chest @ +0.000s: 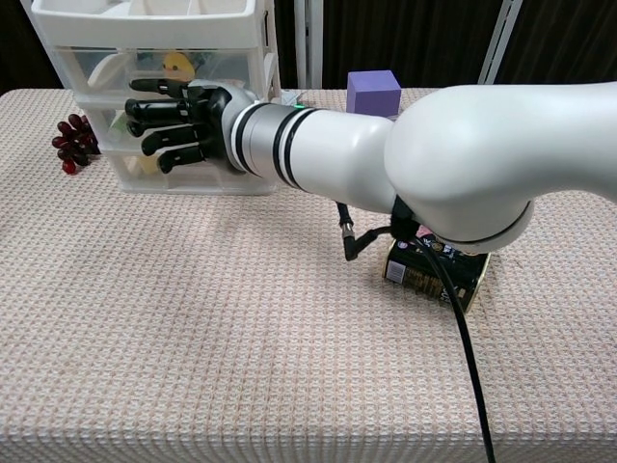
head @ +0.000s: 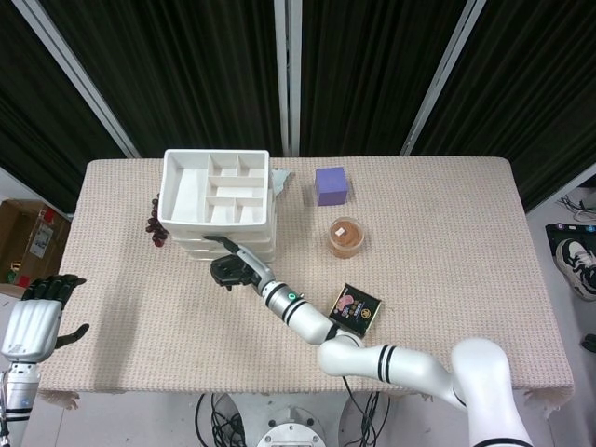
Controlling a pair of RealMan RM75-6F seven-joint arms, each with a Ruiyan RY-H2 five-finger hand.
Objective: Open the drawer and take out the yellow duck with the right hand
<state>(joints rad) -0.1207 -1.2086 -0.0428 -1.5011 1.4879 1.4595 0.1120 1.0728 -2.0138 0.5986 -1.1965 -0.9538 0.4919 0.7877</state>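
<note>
Head view overhead, chest view low, both on table.

A beige woven-cloth surface is seen carrying a white drawer unit near its far left, with dark red grapes just beside it. A purple cube, a round lidded tub and a dark snack packet are spread toward the middle.

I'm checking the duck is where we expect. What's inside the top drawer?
Through the clear front of the top drawer, the yellow duck shows, with a pale object to its left. The right robot hand covers the drawers below.
</note>
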